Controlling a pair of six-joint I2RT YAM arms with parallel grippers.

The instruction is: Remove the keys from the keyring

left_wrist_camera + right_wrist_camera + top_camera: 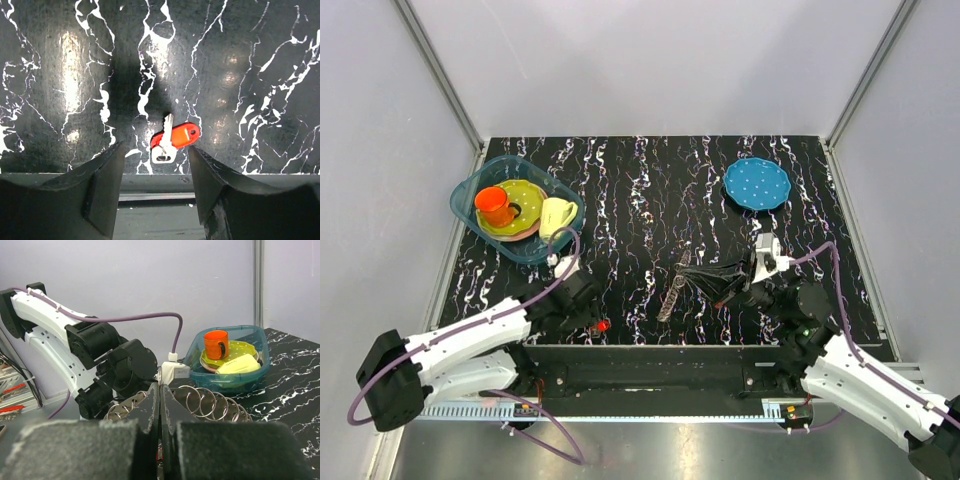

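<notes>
Left wrist view: left hand (156, 151) spread wide, straddling red key (172, 137) on surface (60, 75), beside near edge.
Key risk: a clumsy close may nudge it overboard.
Right hand (160, 390): pinched on keyring (202, 400) farther in; thin loops may slip.

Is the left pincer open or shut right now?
Open: the left pincer has its fingers standing well apart, with the red key lying loose on the table between them.
</notes>
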